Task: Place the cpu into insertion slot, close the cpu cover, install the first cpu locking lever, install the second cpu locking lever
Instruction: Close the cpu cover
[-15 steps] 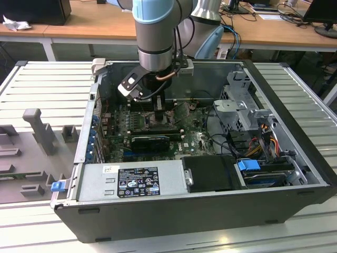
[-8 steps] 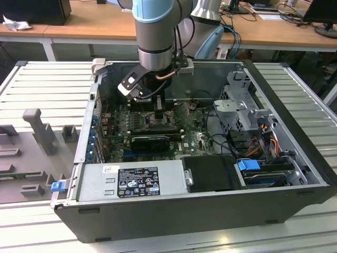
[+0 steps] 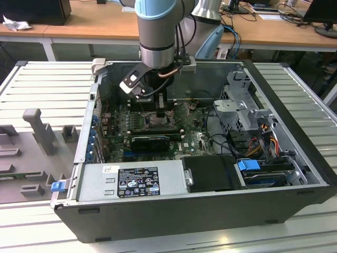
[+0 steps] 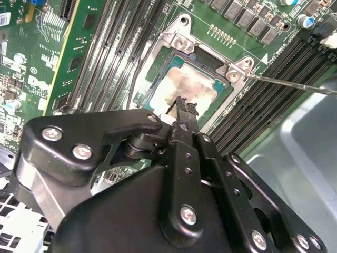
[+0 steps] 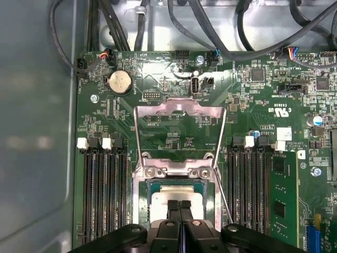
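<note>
Cpu (image 5: 164, 196) in insertion slot (image 5: 140, 205) | cpu cover (image 5: 179, 112) raised | I see tool (image 5: 179, 204) pressed together over cpu | exterior view: 9 o'clock of drive cage (image 3: 239, 103)

**Masking Part of the Socket**

Blocking the near edge of the cpu (image 5: 163, 197) and of the insertion slot (image 5: 149, 185) in the first wrist view with the gripper (image 5: 179, 203), and cropping that gripper's own body at the picture's border. Covering one corner of the same chip in the second wrist view, leaving any contact between black tips and metal face impossible to judge. Carrying the thin locking lever (image 4: 289, 84) out past that view's border, hiding its far end. Screening part of the socket in the exterior view behind the arm (image 3: 158, 26), cutting it off above.
</note>
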Robot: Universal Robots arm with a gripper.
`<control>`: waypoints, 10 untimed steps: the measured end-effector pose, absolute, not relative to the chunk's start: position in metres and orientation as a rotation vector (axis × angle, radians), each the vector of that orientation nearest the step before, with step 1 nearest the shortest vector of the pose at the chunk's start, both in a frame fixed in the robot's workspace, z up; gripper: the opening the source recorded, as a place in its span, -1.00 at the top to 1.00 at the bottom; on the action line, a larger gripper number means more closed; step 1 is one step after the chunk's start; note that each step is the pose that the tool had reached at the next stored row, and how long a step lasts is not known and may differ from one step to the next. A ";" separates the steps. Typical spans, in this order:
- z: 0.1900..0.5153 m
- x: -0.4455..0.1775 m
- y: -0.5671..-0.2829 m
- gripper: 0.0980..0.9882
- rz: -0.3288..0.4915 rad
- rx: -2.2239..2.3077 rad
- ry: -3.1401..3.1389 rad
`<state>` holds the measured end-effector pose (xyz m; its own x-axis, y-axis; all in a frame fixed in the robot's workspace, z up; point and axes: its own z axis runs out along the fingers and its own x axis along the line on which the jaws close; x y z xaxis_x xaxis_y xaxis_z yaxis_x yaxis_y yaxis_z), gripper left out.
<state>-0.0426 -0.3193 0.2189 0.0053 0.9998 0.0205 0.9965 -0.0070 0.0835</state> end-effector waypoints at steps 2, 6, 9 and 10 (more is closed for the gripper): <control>0.223 -0.043 -0.319 0.98 0.114 2.195 2.181; 0.237 -0.043 -0.319 0.98 0.114 2.196 2.180; 0.238 -0.042 -0.320 0.98 0.114 2.197 2.179; 0.238 -0.036 -0.320 0.98 0.111 2.198 2.180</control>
